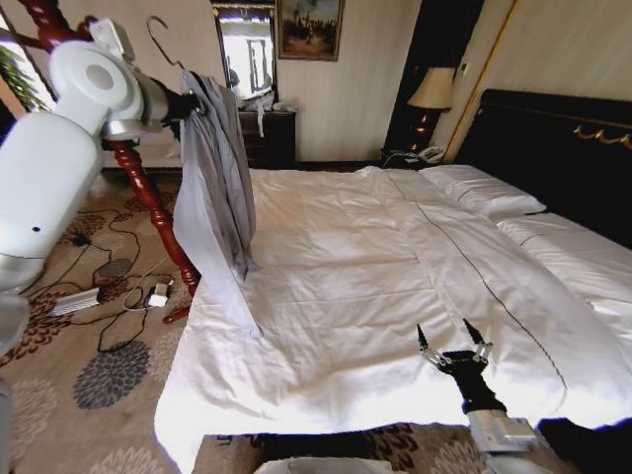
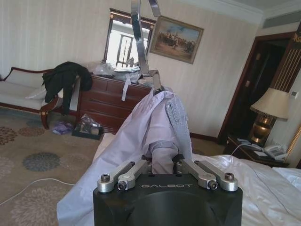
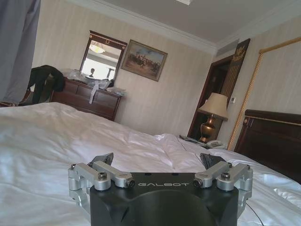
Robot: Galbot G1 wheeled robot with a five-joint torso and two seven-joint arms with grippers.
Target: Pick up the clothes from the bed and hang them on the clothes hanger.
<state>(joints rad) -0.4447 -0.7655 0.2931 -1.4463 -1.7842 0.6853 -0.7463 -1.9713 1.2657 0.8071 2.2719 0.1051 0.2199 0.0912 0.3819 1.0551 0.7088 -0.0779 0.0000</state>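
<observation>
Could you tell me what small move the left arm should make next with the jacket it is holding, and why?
Probably carry it toward the red coat stand. The left gripper is shut on the grey jacket, already draped on the hanger, whose hook hangs free in the air. The right gripper rests open over the bed.

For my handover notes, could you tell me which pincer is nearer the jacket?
Left. The left pincer grips the jacket; the right pincer is held open above the bed, apart.
</observation>
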